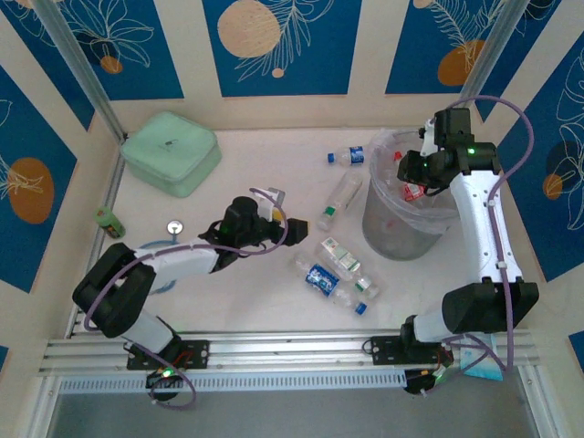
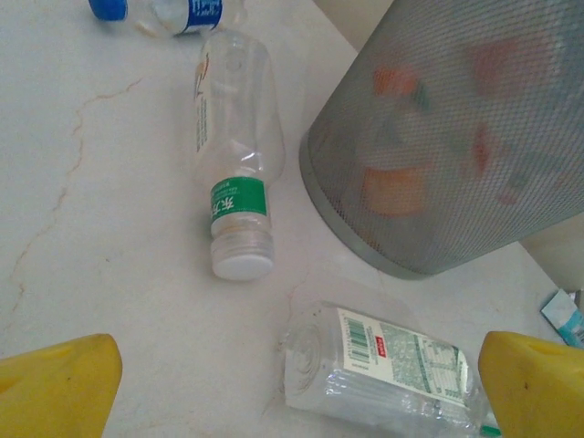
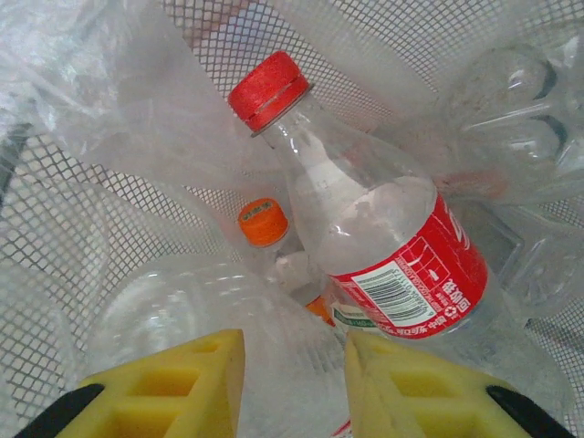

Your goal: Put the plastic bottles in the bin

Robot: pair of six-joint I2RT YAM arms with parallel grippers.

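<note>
Left gripper [image 2: 297, 388]: jaws wide apart, facing the barcode-labelled bottle [image 2: 383, 370] lying on the surface [image 2: 109, 228]. Beyond it we see the white-capped bottle [image 2: 235, 173], green band, characters unreadable. Right gripper [image 3: 294, 383] in the bin [image 3: 55, 201]: jaws nearly together, and we cannot tell if they grip anything. Red-capped bottle [image 3: 383, 237] there, red barcode label.

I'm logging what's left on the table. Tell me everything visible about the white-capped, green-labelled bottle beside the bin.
The green-labelled bottle is clear thin plastic, apparently empty, dented mid-body, with a white screw cap on and a green band with white characters below the neck. It lies on its side on the table, cap toward its near edge, close beside the bin; contact is unclear.
</note>
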